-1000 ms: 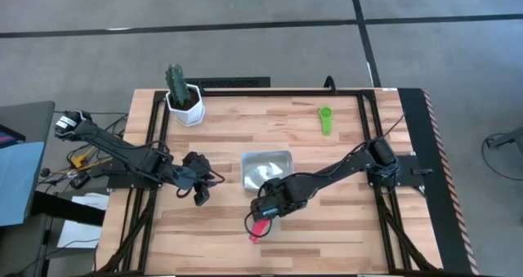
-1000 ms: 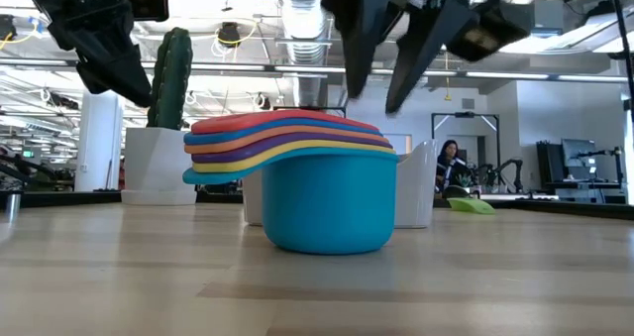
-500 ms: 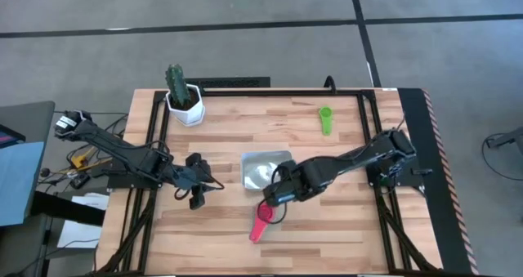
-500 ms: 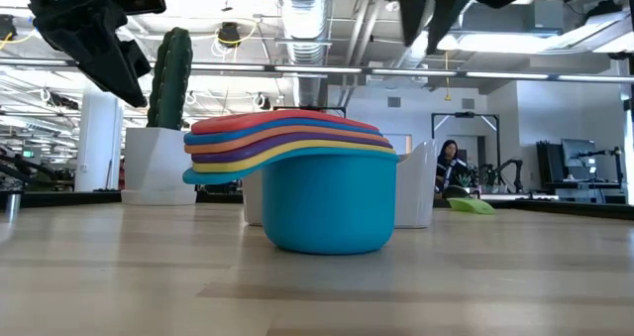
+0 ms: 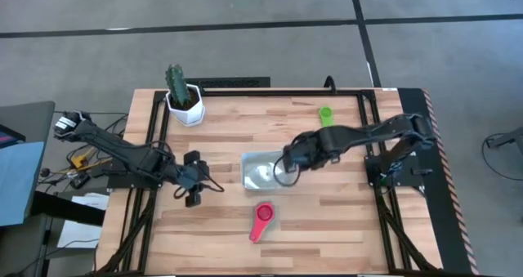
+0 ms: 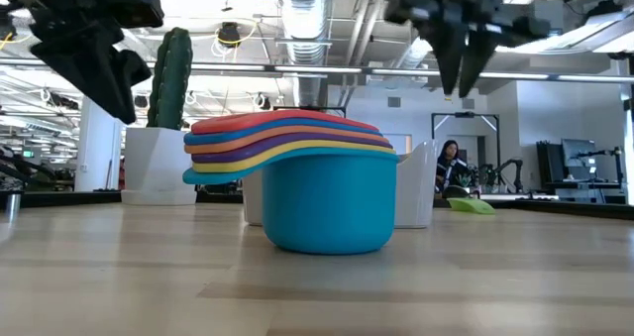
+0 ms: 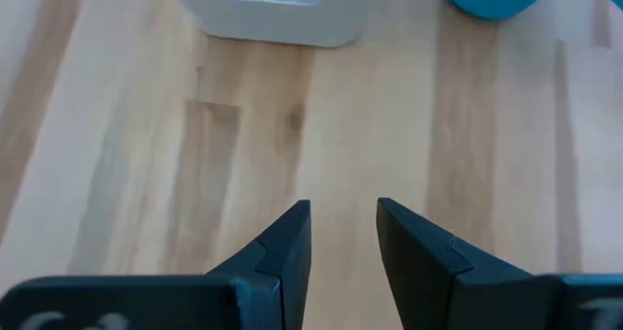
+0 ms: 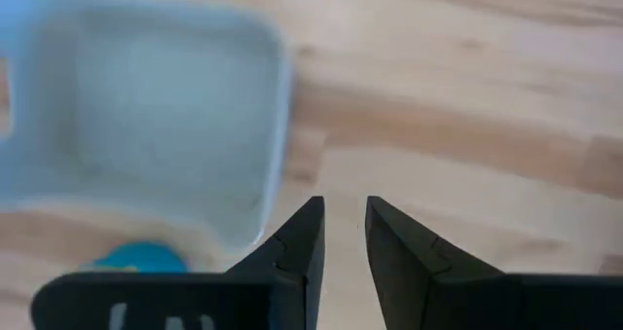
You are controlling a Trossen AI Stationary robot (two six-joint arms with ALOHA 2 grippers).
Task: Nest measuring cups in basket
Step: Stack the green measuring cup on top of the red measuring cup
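So the stack of nested measuring cups [image 5: 263,221] is sitting on the table [image 5: 343,236] just in front of the basket [image 5: 263,167], not in it. From above you mostly see the pink one on top with its handle pointing toward the near edge; the low view shows the layers — teal bowl at the bottom, then yellow-orange, purple, orange-red and pink handles fanned above it. Stacking them outside first makes sense to me, since it turns the rest into a single carry.

One green cup [image 5: 325,114] is on its own, far side of the table, well apart from everything. My guess is that's why the right pincer [image 5: 286,167] is up off the table at the basket's right edge with nothing in it — it looks like it's in transit toward that stray cup. Its fingers [image 8: 292,247] are slightly apart, a narrow gap, holding nothing.

The left pincer [image 5: 194,197] hovers left of the basket, fingers [image 7: 282,252] a little apart and empty, aimed across the wood at the basket and the teal cup. Reads as parked out of the way.

The basket itself looks empty. The cactus pot [image 5: 186,105] in the far left corner isn't involved.
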